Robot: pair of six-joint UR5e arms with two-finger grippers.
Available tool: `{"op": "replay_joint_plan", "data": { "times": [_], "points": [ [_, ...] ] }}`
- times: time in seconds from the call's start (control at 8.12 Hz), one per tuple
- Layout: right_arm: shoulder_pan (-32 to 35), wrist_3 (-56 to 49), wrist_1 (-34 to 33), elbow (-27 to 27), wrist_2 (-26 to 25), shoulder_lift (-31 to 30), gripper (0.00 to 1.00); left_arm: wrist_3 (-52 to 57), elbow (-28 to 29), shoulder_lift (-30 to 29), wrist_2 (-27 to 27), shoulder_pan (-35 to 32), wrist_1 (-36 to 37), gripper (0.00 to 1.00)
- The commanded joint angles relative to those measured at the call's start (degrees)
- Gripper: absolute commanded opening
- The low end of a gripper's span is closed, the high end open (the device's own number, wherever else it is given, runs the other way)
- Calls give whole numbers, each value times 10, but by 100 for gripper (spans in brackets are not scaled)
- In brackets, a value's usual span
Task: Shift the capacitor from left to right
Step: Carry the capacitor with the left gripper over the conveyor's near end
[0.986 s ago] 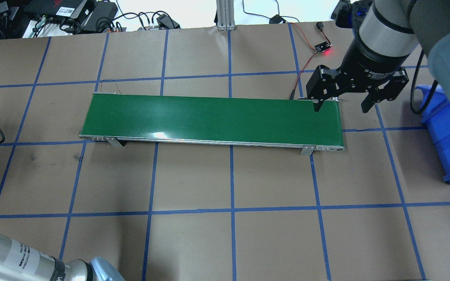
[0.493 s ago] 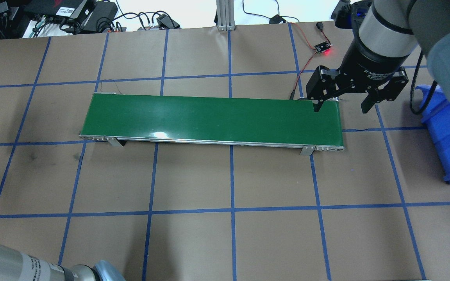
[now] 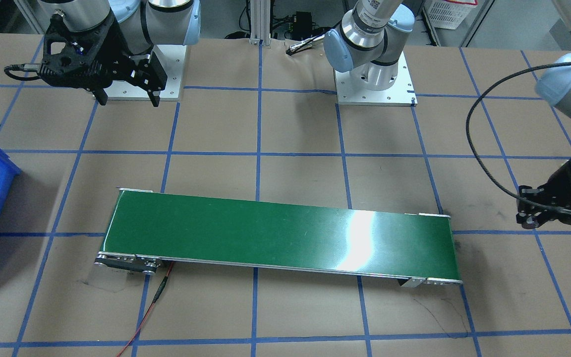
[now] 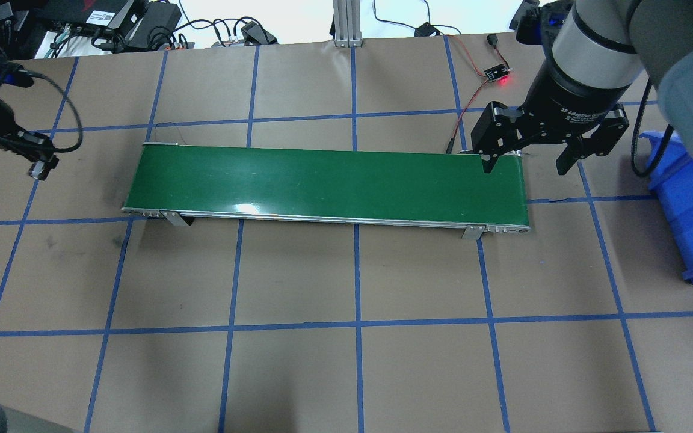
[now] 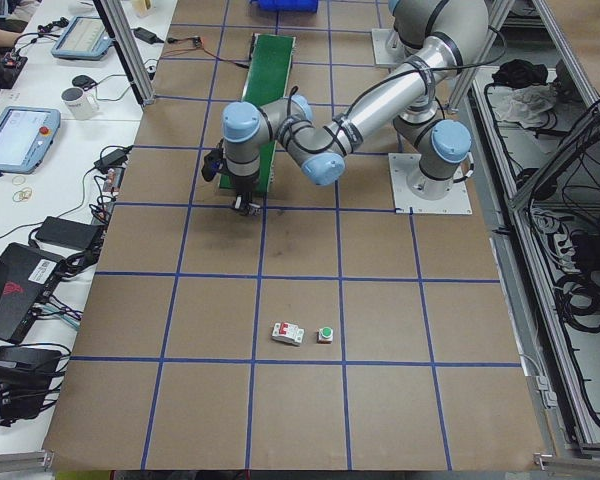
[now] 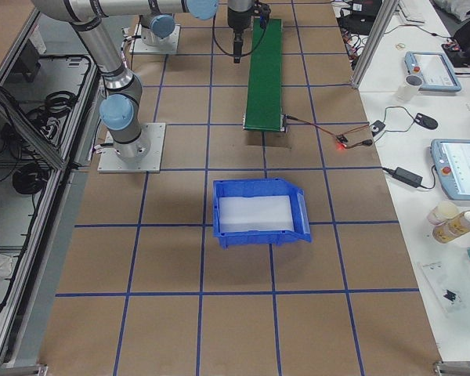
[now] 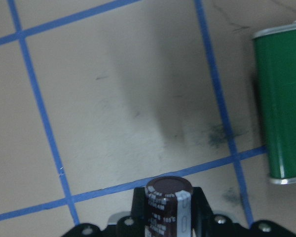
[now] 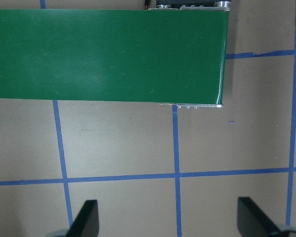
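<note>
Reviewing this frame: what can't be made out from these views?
Dark brown cylindrical capacitor: lower end cut off by the left wrist view's bottom edge; in the overhead view it is too small to see within the left claw.
Blue plastic bin: far side cut off by the overhead view's right edge.
White block with red marking: marking too small to read, exterior left view.

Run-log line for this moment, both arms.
left gripper: shut on capacitor, beside conveyor left end | right gripper: open, near conveyor right end
</note>
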Motion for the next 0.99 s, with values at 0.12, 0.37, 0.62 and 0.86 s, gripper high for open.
{"op": "replay_joint_plan", "data": {
  "times": [0.12, 0.37, 0.62, 0.86],
  "points": [
    [-2, 0, -2, 0, 1, 0, 100, -99, 0, -6, 6, -153, -5, 0],
    [-3, 0, -3, 0, 4, 1, 100, -186, -4, -11, 3, -192, -30, 0],
    [-3, -5, -15, 0, 3, 9, 100, -197, -4, -23, 7, -194, -30, 0],
    [-3, -31, -45, 0, 2, 22, 100, -227, -1, -59, 9, -194, -25, 0]
  ]
}}
